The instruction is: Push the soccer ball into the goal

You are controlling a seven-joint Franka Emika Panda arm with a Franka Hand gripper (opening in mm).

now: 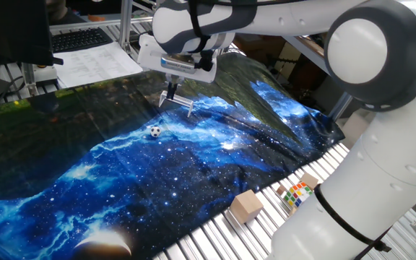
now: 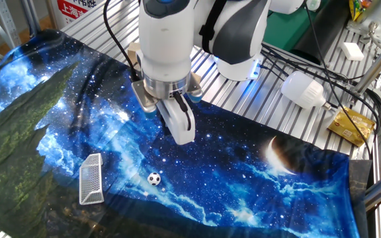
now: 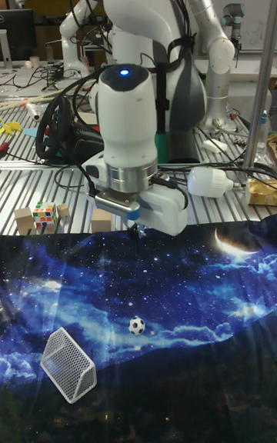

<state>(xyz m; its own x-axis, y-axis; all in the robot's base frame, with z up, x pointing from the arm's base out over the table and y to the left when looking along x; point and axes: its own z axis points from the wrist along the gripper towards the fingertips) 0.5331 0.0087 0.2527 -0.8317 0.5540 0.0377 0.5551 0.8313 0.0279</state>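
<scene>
The soccer ball [image 2: 153, 178] [image 1: 154, 131] [image 3: 136, 325], tiny and white with black patches, lies on the blue galaxy cloth. The goal [image 2: 91, 178] [image 1: 177, 102] [image 3: 68, 364], a small silvery mesh frame, sits on the cloth a few ball-widths from the ball. My gripper [image 2: 182, 134] [image 1: 170, 92] [image 3: 137, 234] hangs above the cloth on the robot-base side of the ball, apart from it. Its fingers look pressed together with nothing between them.
A tan wooden block [image 1: 245, 205] and a multicoloured puzzle cube [image 1: 297, 193] rest on the metal slats beside the cloth [image 2: 256, 178]. A white bulb-shaped object [image 2: 303, 89] and a yellow packet [image 2: 350, 125] lie on the slats behind the cloth.
</scene>
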